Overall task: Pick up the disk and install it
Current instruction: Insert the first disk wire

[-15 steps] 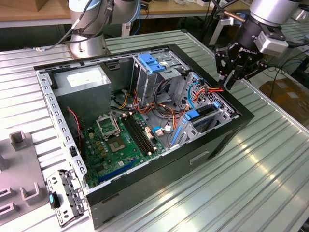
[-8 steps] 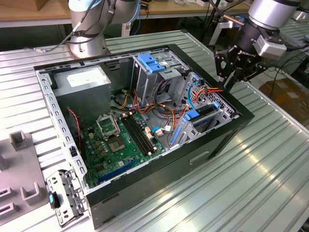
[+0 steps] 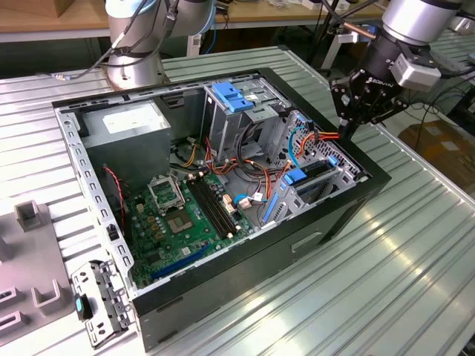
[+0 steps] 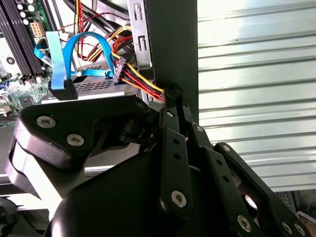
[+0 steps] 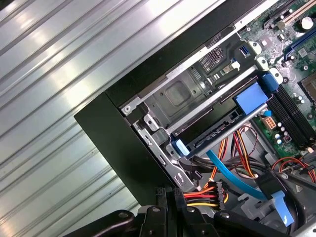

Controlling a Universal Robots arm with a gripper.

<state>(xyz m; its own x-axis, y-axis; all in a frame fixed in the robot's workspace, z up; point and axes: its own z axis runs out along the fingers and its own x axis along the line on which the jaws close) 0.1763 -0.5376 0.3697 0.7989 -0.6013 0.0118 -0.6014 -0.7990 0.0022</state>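
- The black, angular pincer (image 3: 349, 126) hangs at the open computer case's (image 3: 356, 204) rim, on the exterior view's right; its fingers are drawn together, gripping the power connector.
- The disk (image 5: 217, 134), a flat slab edged with blue plastic rails, sits slotted inside the perforated metal drive cage (image 5: 187, 98).
- Ribbed, shiny metal surface (image 3: 415, 267) beneath.

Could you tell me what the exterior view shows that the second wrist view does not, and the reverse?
Exterior view alone: the whole open computer case, its grey power supply, the blue latch on the tall cage, and the robot base.

Second wrist view alone: a close look at the power connector with its red, yellow and black wires.

Shared: the gripper at the case's edge, the blue data cable, and the motherboard.
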